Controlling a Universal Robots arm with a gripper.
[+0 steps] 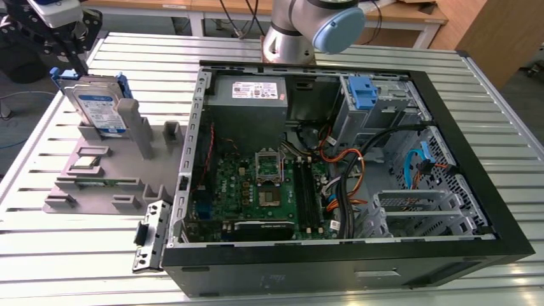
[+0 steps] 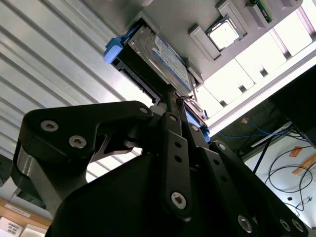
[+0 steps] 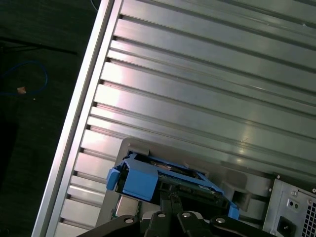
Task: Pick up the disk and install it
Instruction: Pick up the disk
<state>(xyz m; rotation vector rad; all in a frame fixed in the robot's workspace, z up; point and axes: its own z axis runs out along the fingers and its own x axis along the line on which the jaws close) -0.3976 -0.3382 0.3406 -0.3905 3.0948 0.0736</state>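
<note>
Gripper (image 2: 174, 98): its black body is closest to you in both wrist views. It hangs directly over the disk (image 2: 163, 54), with its tip right at the disk's upper edge.
Grip: the fingers are closed, but you cannot tell from these angles whether they hold anything.
Disk: it stands on edge, upright, in a slot of the grey fixture (image 1: 93, 185). The blue bracket frames it, and in the exterior view the labelled face is towards you. It looks fully seated in the slot, though the slot's base is hidden.
Fixture: it sits on the table (image 1: 51, 255) near the corner at the exterior view's left, on the same side as the gripper.
Computer case (image 1: 476, 159): it lies open on its side just beside the fixture, towards the exterior view's right. Its boards and cables are exposed, and a blue latch piece (image 1: 364, 92) stands near the case's far right corner in the exterior view.
Done so far: you have the gripper in place above the disk, which counts as an early stage.
Left: the disk is not yet lifted and not yet in the case, so by this judgement nearly the whole job remains.
</note>
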